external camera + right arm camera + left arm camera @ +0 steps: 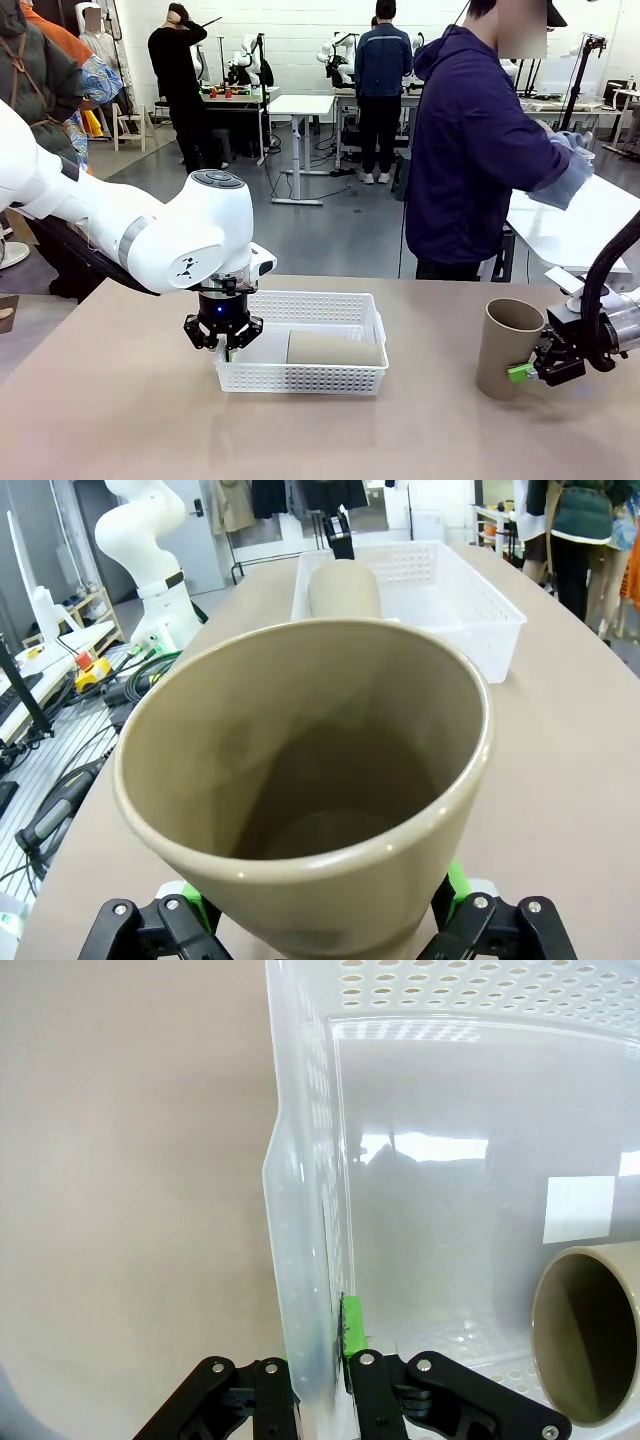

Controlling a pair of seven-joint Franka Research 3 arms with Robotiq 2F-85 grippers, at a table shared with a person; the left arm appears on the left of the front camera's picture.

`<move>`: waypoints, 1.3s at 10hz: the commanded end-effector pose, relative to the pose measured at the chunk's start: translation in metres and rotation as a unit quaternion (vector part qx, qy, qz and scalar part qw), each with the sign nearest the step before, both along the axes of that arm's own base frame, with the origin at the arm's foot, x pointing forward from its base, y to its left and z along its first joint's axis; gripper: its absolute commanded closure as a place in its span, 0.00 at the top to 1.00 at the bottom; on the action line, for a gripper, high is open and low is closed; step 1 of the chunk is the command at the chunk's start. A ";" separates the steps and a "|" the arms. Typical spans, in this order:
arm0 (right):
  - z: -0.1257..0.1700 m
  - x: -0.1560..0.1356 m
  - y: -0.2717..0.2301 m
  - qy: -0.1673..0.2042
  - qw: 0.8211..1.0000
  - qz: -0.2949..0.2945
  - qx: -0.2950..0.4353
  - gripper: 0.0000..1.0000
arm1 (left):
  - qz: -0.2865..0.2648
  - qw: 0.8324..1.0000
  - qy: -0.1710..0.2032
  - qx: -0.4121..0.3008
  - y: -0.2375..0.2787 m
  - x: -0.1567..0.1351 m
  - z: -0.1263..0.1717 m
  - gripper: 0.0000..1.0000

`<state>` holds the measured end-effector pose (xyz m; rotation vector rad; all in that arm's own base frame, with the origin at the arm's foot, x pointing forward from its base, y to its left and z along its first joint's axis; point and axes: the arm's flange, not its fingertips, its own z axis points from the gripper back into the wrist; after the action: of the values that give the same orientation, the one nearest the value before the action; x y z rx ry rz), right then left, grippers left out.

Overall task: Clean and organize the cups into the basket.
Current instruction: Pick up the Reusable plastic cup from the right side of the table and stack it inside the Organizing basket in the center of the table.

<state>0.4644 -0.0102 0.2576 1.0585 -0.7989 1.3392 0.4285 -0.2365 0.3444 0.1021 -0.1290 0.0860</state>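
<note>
- Front view: the left gripper [222, 338] pointed down at the left end of the white basket [330, 378], its jaws narrow and clamped on that end wall.
- A tan lying cup [335, 348] rested on its side inside the basket, just beyond this gripper, on the inner side of the wall.
- The right gripper [516, 374] came in from the side at a tan standing cup [508, 345], and a green pad touched the cup's lower wall. The basket was well apart from this gripper.
- Left wrist view: the left gripper [325, 1360] had the basket [300, 1190] wall between its fingers. One green pad [352, 1325] pressed on the inner face, and the other finger was on the outer face.
- The lying cup [590, 1332] showed its open mouth, inside the basket, off to one side of the fingers.
- Right wrist view: the right gripper [320, 905] held the standing cup [300, 780] between its fingers, with green pads [455, 880] against both of its sides.
- Beyond the held cup stood the basket [470, 590], with the lying cup [343, 588] in it.
</note>
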 end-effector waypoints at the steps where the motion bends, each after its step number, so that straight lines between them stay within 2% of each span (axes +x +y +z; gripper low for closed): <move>1: -0.003 -0.001 0.002 -0.001 1.000 0.003 0.003 0.41 | 0.002 1.000 -0.004 0.008 0.000 -0.002 -0.001 0.00; 2: -0.002 -0.002 0.002 -0.004 1.000 0.003 0.004 0.41 | 0.002 1.000 -0.004 0.008 0.000 -0.002 -0.001 0.00; 3: 0.001 -0.004 0.002 -0.007 1.000 0.002 0.004 0.00 | 0.002 1.000 -0.004 0.008 0.000 -0.002 -0.001 0.00; 4: 0.004 -0.005 0.001 -0.011 1.000 0.003 0.003 0.37 | 0.002 1.000 -0.004 0.008 0.000 -0.002 -0.001 0.00; 5: 0.011 -0.007 0.000 -0.014 1.000 -0.011 -0.014 0.00 | 0.002 1.000 -0.004 0.008 0.000 -0.002 -0.001 0.00; 6: 0.036 -0.014 0.002 -0.011 0.998 -0.054 -0.021 0.00 | 0.002 1.000 -0.004 0.008 0.000 -0.002 -0.001 0.00; 7: 0.081 -0.026 0.010 0.002 0.994 -0.099 -0.048 0.00 | 0.002 1.000 -0.004 0.008 0.000 -0.002 -0.001 0.00; 8: 0.140 -0.041 0.025 0.004 0.992 -0.116 -0.056 0.00 | 0.002 1.000 -0.004 0.008 0.000 -0.002 -0.001 0.00; 10: 0.225 -0.053 0.043 -0.019 0.988 -0.145 -0.051 0.00 | 0.002 1.000 -0.004 0.008 0.000 -0.002 -0.001 0.00; 11: 0.249 -0.056 0.047 -0.029 0.986 -0.155 -0.053 0.00 | 0.002 1.000 -0.004 0.008 0.000 -0.002 -0.001 0.00; 12: 0.260 -0.060 0.051 -0.043 0.985 -0.156 -0.052 0.00 | 0.002 1.000 -0.004 0.008 0.000 -0.002 -0.001 0.00; 13: 0.255 -0.062 0.046 -0.057 0.985 -0.155 -0.052 0.00 | 0.002 1.000 -0.004 0.008 0.000 -0.002 -0.001 0.00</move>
<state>0.3926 0.0367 0.5406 0.7568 -0.9104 1.1720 0.4285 -0.2365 0.3445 0.1021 -0.1290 0.0860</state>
